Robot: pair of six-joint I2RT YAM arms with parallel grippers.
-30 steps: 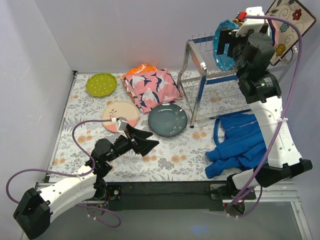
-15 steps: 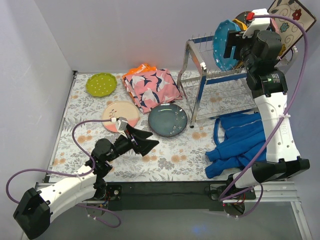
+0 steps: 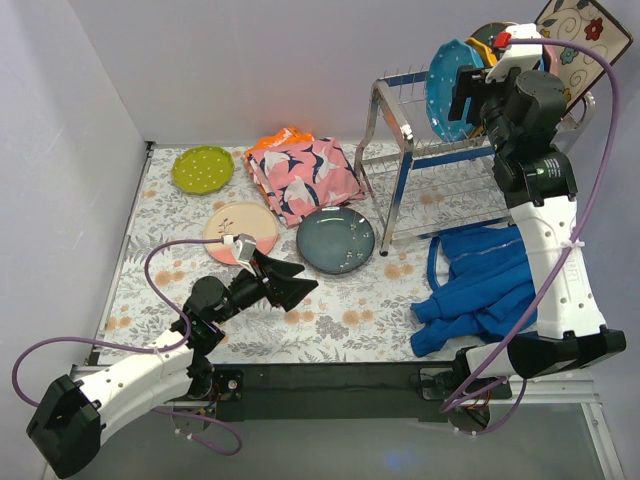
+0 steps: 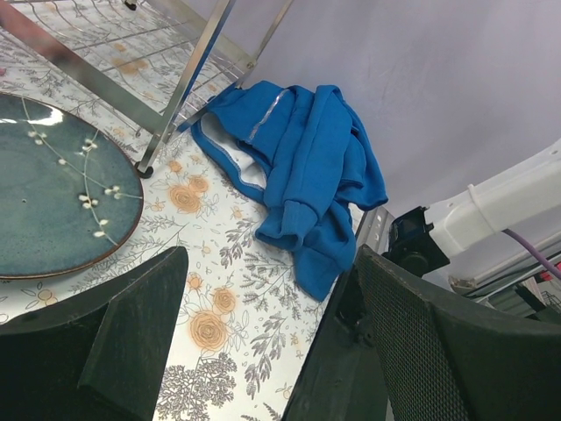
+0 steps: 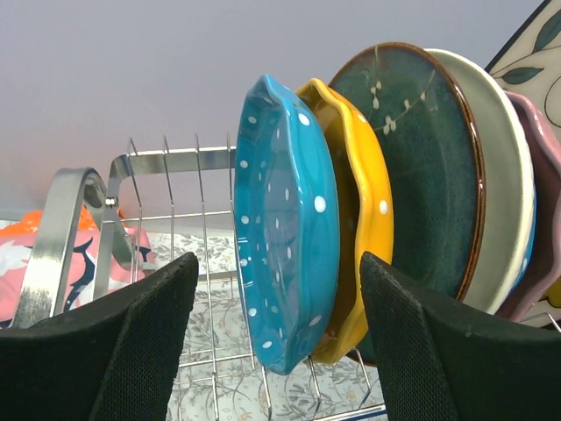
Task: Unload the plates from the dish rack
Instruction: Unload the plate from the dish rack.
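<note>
The chrome dish rack stands at the back right. Its upper tier holds a blue dotted plate, a yellow plate, a dark teal one, a cream one, a pink one and the square floral plate. My right gripper is open, level with the blue dotted plate, which stands between the fingers in the right wrist view, not gripped; the yellow plate is right behind it. A lime plate, a cream-pink plate and a dark teal plate lie on the table. My left gripper is open and empty just beside the dark teal plate.
A pink bird-print cloth lies behind the dark teal plate. A blue garment lies in front of the rack's legs, also in the left wrist view. White walls close the left and back.
My right gripper has come down and shifted right along the rack's upper tier, staying open at the blue dotted plate. The left arm has not moved.
</note>
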